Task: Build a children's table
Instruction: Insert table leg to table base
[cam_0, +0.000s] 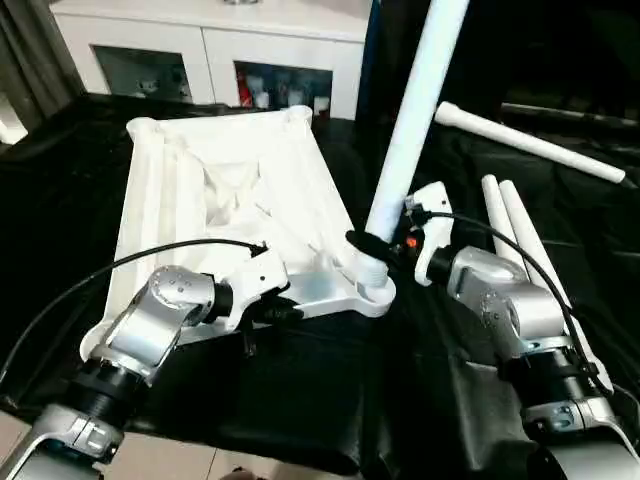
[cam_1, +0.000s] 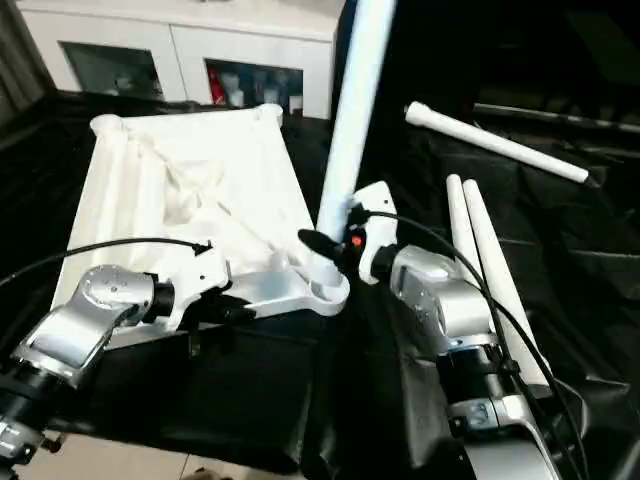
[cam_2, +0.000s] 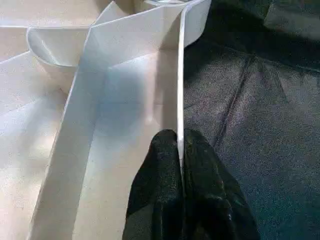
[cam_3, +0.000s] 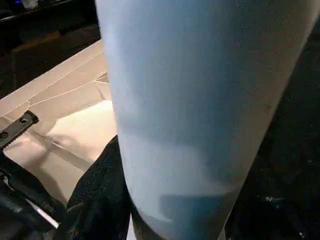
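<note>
- I take the tabletop (cam_0: 230, 190) as my landmark: it lies ribbed underside up on the black cloth (cam_0: 300, 400), long axis running away from me.
- At the tabletop's near edge, my left gripper (cam_2: 181, 150) is closed on the thin rim wall, one black finger on each side of it. I judge this a steadying hold.
- At the tabletop's near right corner, the socket (cam_0: 372, 290) carries the lower end of the held leg (cam_0: 410, 110). Its long axis rises steeply from the socket, tilted up and to the right, away from the tabletop.
- My right gripper (cam_0: 375, 245) sits just above that socket, fingers clamped on the held leg's lower end. The right wrist view shows a finger (cam_3: 100, 195) pressed against the tube.
- The coming move turns on this relation: the socket lies directly below the right gripper, so the leg needs bringing upright along the socket's axis, then pressing down. I cannot tell how deep it is seated.
- Right of the tabletop, two spare legs (cam_0: 520, 240) lie side by side on the cloth.
- Beyond those, a fourth leg (cam_0: 530, 145) lies crosswise.
- Past the tabletop's far edge stands a white cabinet (cam_0: 210, 50).
</note>
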